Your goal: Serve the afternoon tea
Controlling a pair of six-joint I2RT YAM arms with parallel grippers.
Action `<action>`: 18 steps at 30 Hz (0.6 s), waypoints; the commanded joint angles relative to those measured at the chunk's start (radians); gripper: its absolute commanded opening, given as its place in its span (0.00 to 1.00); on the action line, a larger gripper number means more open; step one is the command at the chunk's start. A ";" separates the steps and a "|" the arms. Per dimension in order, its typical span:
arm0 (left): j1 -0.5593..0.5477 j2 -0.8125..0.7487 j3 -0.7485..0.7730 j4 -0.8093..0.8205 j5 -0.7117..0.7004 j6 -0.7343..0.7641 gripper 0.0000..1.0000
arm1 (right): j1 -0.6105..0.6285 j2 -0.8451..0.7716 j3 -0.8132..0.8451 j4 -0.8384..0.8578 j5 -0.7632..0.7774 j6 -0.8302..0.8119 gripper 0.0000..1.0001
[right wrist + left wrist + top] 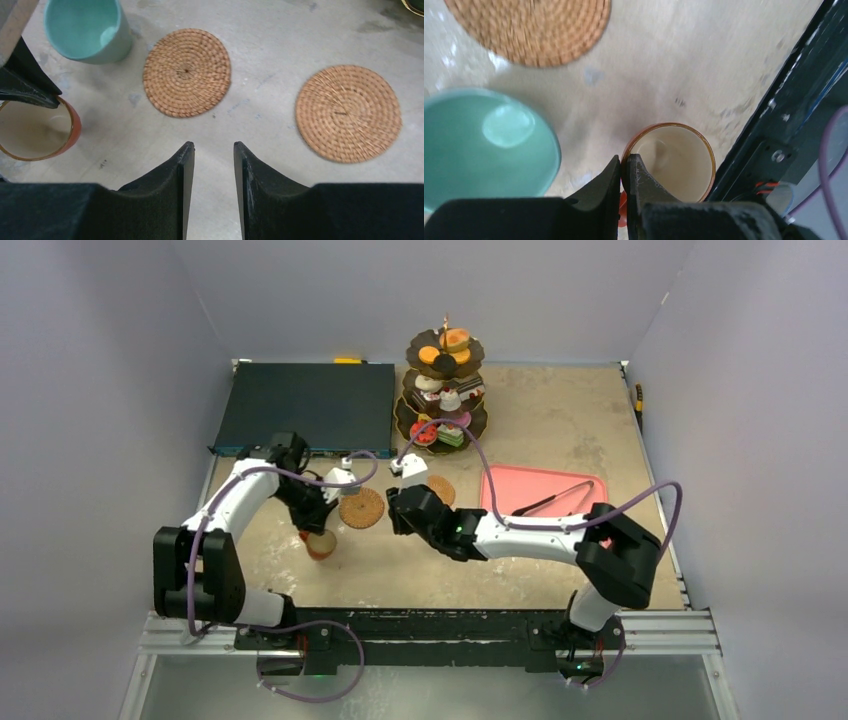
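**Left of centre, top view: tan cup gripped, coasters bare**

Left gripper (625, 161) pinches the tan cup (674, 162) by its rim, beside the teal cup (479, 145); neither cup sits on a coaster. Right gripper (213, 147) hangs partly open and empty over the table (280, 30), between the two coasters (186, 72) (348, 113). At top centre, the stand (444, 390) already carries cakes (450, 340). Both cups likely remain to be placed.

teal cup (484, 145) just beside tan cup (674, 162)
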 commanded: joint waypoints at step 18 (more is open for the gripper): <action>-0.330 0.243 0.184 0.590 -0.021 -1.007 0.00 | 0.001 -0.346 -0.358 0.151 0.277 0.191 0.36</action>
